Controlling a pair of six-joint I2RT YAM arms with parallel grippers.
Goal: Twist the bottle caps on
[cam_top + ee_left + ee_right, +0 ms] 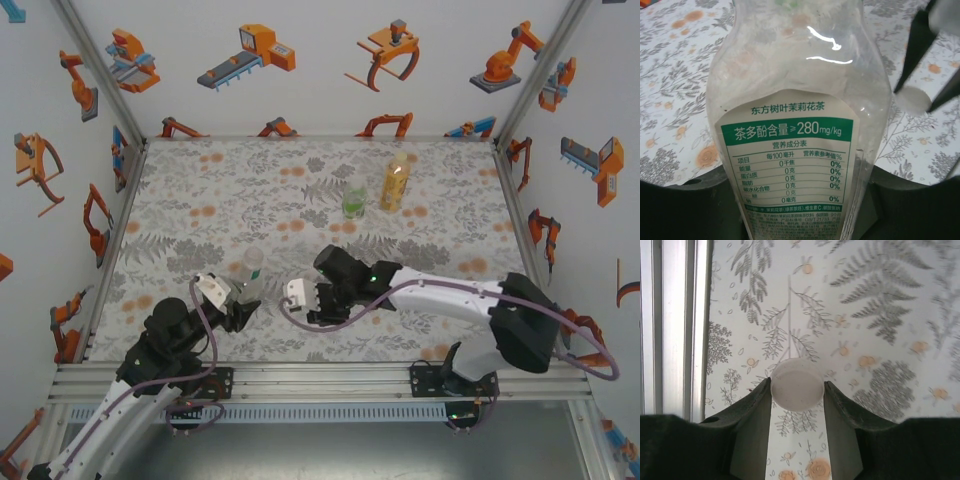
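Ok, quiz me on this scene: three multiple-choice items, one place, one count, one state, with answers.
1. The green bottle stands: A at the far side of the mat, just left of the yellow bottle; B at the mat's near left corner; C alone at the mat's right edge.
2. Bottles in all: A two; B three; C four.
3. The right tool is: A open, empty; B shut on a white cap; C shut on the green bottle.
Answers: 1A, the pair stands side by side there. 2B, green, yellow, plus the clear bottle clamped in the left tool. 3B, the cap sits pinched in it.
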